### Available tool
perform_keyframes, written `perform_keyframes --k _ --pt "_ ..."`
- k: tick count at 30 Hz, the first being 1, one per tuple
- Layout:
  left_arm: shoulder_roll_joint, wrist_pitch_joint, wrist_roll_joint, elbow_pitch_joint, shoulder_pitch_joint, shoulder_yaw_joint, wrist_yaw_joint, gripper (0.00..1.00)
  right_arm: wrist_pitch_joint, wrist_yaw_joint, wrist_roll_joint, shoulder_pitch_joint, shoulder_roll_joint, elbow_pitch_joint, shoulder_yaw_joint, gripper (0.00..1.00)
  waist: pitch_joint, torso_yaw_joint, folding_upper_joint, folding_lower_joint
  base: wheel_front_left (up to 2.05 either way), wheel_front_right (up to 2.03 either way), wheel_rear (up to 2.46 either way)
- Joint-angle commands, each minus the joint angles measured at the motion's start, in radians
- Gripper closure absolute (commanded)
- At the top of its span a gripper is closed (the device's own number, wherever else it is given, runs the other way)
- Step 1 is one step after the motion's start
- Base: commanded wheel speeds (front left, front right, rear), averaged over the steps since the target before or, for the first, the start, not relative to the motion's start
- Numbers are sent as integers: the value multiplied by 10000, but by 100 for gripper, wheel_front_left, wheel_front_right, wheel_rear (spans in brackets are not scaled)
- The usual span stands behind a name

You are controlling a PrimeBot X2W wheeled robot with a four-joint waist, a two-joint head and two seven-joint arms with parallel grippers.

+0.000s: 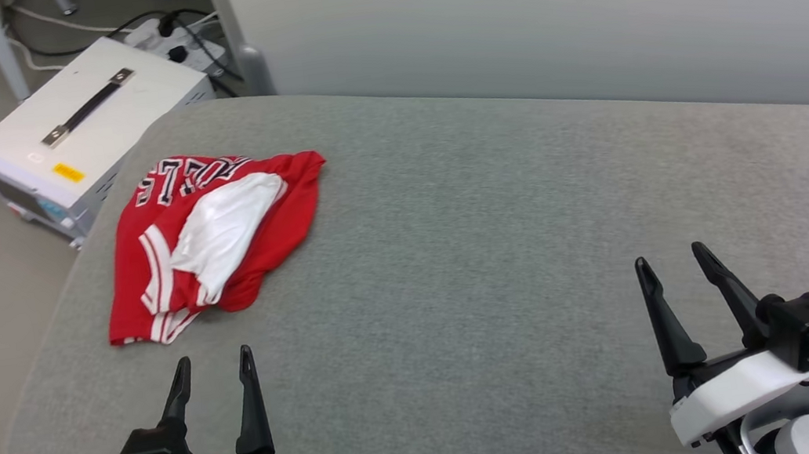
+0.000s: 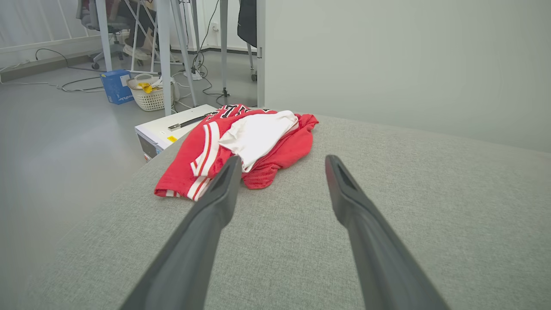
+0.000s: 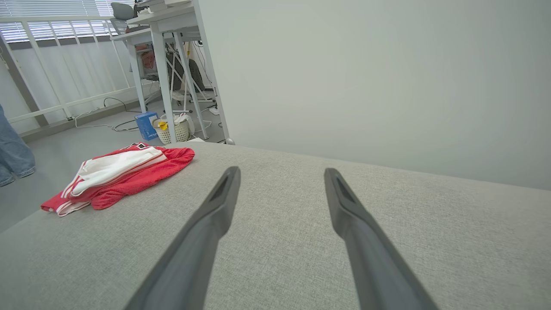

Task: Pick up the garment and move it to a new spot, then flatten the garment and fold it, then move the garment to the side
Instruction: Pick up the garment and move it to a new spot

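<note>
Two wide-open empty claws, left claw [image 1: 213, 355] and right claw [image 1: 669, 253], crumpled garment [image 1: 208, 239] on grey cushion [image 1: 494, 246], basket [image 2: 150, 102] (yellow item [image 2: 146, 87] inside)

Ahead of the left jaws, the shirt [image 1: 216, 237] is soft matt cloth: the red looks finely meshed, the white sleeve smoother. Under both jaws, the pad [image 1: 494, 246] is grey woven cloth, matt and a little rough. The fingers [image 2: 215, 211] are smooth, dark, matt plastic. Beyond the shirt, the box [image 1: 83, 137] is smooth and white, with a metal-looking handle [image 1: 88, 107].
</note>
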Motion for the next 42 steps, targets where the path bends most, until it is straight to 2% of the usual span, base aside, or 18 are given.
perform_keyframes --k 1,12,24,31,36,42 --pt "-42 -61 -111 12 -63 -6 -45 0 -91 -9 72 -97 -14 54 66 0 -47 577 120 0 0 0 0" --pt "-42 -61 -109 -142 -12 -80 -83 0 -91 -9 103 -155 -14 89 359 0 -14 1311 120 0 0 0 0" --pt "-42 -61 -122 -233 67 -135 -77 0 -91 -9 166 -163 -14 140 474 0 -39 1451 120 0 0 0 0" --pt "-42 -61 -228 -230 -81 -71 -62 0 -91 -9 85 -278 -14 102 484 0 277 1159 120 0 0 0 0" --pt "-2 -61 -205 401 -746 -229 -203 0 -91 -9 -98 -537 -14 12 463 0 929 759 120 0 0 0 0" --pt "627 28 -529 2038 -2677 -608 -333 0 -92 -9 -413 -1074 -14 -125 526 0 2165 67 120 0 0 0 0"
